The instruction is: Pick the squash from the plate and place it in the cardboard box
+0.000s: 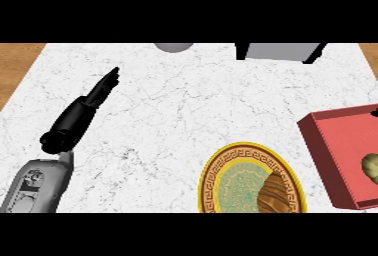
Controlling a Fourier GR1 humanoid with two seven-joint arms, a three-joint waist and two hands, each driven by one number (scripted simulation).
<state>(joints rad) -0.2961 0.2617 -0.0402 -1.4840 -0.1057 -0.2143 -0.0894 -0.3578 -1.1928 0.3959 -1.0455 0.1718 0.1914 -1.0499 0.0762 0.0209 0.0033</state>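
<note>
A round plate (221, 172) with a yellow patterned rim and a green centre lies at the lower middle right. A brown ridged item (275, 195) rests on its right half. To the right stands a red open box (325, 150), cut off by the view's edge. Inside the box, at the right edge, a pale yellow-green lumpy squash (371, 167) shows in part. My left hand (81, 112) is over the counter at the left, fingers straight and pointing away, holding nothing and far from the plate. Only a small black bit of my right hand shows, at the right edge over the red box.
A grey round object (173, 47) and a grey box-shaped object with dark sides (282, 51) sit at the counter's far edge. The white marble counter (184, 100) has wood showing beyond its left and right edges.
</note>
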